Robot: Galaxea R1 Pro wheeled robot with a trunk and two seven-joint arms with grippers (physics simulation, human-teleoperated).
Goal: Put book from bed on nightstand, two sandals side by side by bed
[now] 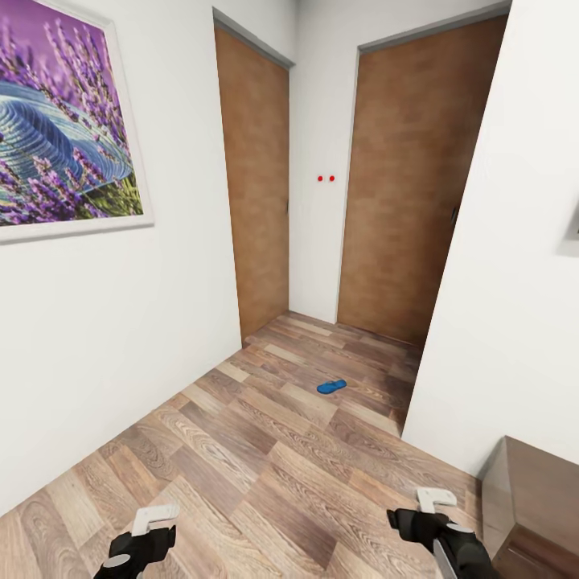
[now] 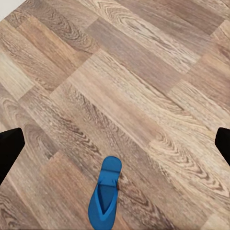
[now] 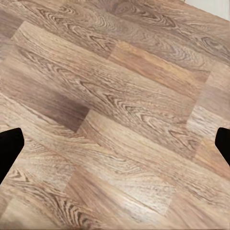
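So far I judge the task barely begun: I can see one blue sandal (image 1: 331,387) lying alone on the wood-plank floor (image 1: 241,450) well ahead of me, near the two brown doors (image 1: 402,177), and the left wrist view shows a second one on the floor close by my left hand. My left hand (image 1: 145,535) and right hand (image 1: 426,515) both hang low over the floor with their fingers spread wide and nothing held. Still left, as I read it, are picking up this sandal and its mate, pairing them beside the bed, and moving the book to a nightstand; the dark wooden cabinet (image 1: 535,507) at my right may be one, though I cannot tell.
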